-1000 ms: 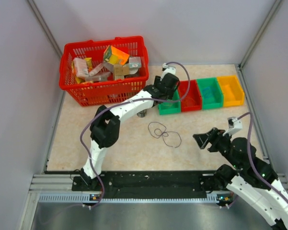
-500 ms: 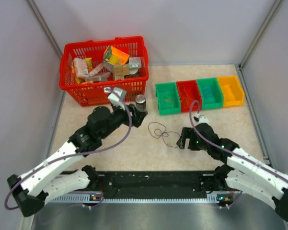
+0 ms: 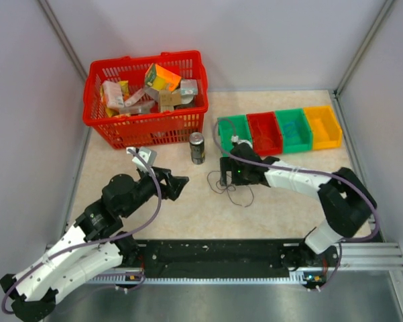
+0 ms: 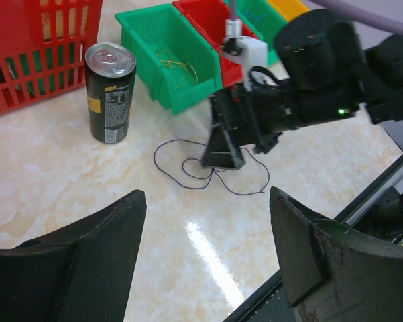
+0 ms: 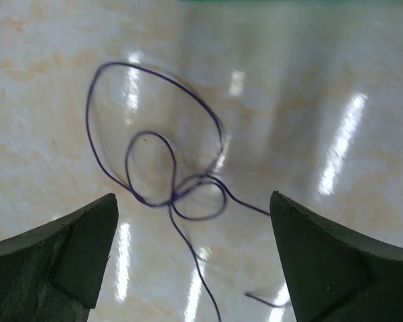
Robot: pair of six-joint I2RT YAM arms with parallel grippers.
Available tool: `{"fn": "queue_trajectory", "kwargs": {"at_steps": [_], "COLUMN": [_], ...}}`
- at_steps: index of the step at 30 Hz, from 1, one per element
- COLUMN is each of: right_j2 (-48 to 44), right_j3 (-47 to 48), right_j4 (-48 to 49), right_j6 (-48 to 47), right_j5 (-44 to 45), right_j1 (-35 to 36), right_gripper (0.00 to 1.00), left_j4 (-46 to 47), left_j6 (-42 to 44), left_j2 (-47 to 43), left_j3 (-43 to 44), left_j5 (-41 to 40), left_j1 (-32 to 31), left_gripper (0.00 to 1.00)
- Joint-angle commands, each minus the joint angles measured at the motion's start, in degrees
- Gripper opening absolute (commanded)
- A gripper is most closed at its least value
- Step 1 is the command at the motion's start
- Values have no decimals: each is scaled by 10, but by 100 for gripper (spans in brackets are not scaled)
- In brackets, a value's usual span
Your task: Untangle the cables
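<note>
Right wrist view: the right gripper (image 5: 193,201) is held open over thin dark-purple wire loops (image 5: 174,196), whose knot could be tightened if pinched.

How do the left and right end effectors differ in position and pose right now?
The right end effector is directly over the purple cable, while the left end effector is off to one side, clear of it. The right points down at the tangle; the left is angled across toward it. Both are open and empty.

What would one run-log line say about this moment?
right gripper: open, over knotted cable | left gripper: open, away from cable | cable: loose loops, ungrasped
</note>
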Motion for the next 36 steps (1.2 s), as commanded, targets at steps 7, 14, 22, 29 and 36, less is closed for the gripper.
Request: {"fn": "queue_trajectory", "kwargs": {"at_steps": [7,14,22,29,36], "right_j2": [191,146,26,-113,-299], "right_j3": [191,109,37,30,29], "right_j4": [-118,-112,-98,-105,-105], "right_j6": [-8,-10,-24,-25,-30], "right_j5": [175,161,173,211,247], "right_j1": [123,148,148,129,-12], "right_gripper": [81,68,8,0,0], "left_j4": [-25,-14,-9,0,29], "left_j6": [8,4,7,-4,-21], "left_j2": [-25,-41,-37,-43,-40], "left_j3": [-5,-10,-3,-13,-31], "left_j5": [-28,-10,2,12,40], "left_j1": [2,2,1,1,1], "left_gripper": [78,78,78,78,77]}}
